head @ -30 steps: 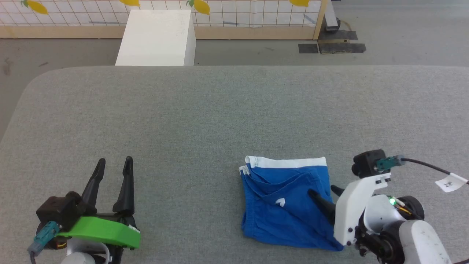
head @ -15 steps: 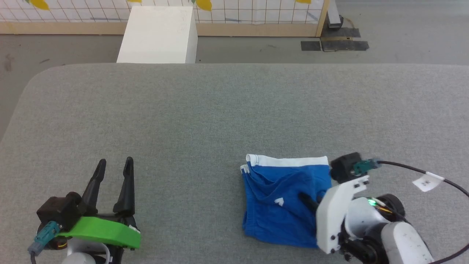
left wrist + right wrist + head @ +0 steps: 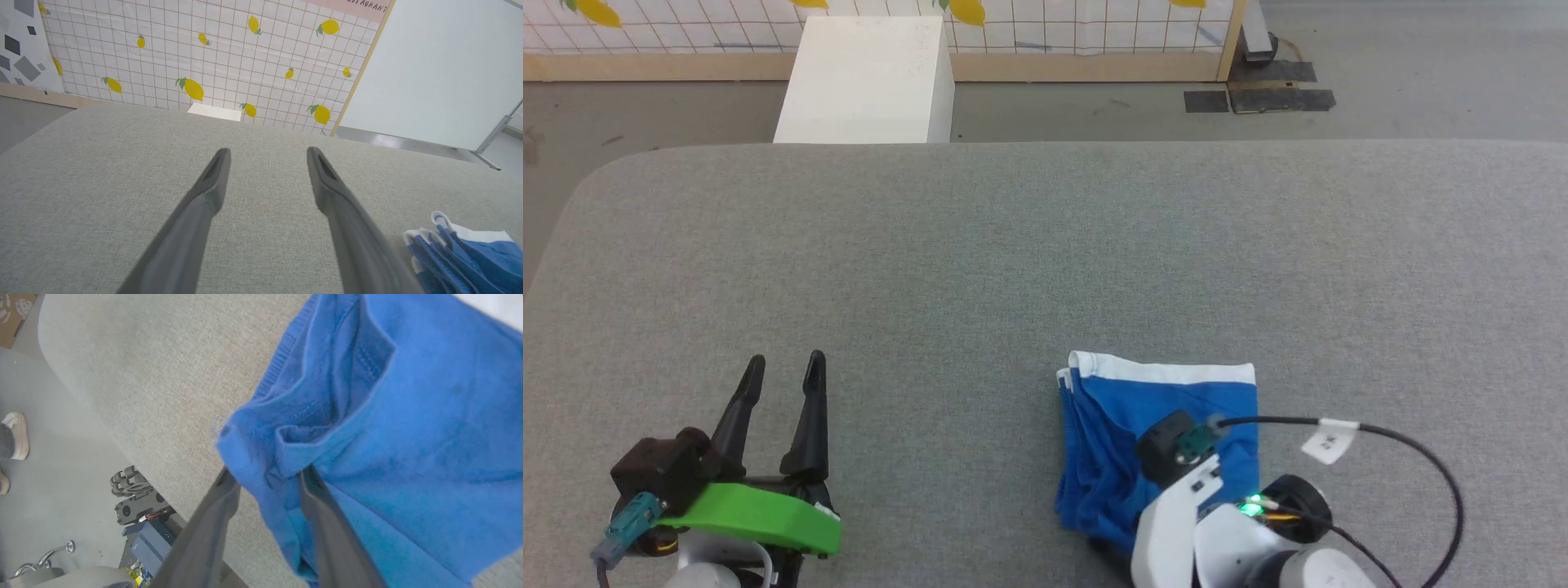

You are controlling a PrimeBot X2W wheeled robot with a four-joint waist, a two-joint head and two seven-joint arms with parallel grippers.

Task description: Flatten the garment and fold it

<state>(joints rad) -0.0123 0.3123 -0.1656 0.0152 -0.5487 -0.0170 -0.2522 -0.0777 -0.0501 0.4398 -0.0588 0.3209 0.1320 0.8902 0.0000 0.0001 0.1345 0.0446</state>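
The garment, royal-blue shorts with a white band along the far edge, lies folded on the grey table near the front right. It also shows at the lower right of the left wrist view as the garment. My right wrist hangs over its near part and hides the fingers there. In the right wrist view my right gripper has its fingers apart, with a raised fold of the garment draped between and over the tips. My left gripper is held open above bare table, well left of the shorts.
A white box stands on the floor beyond the table's far edge, before a lemon-patterned wall. The wrist cable loops right of the garment. Below the table's near edge are a person's shoe and the robot's base.
My right arm has swung left and nearer across the garment, now covering its near part and the white print. The left gripper has stayed where it was.
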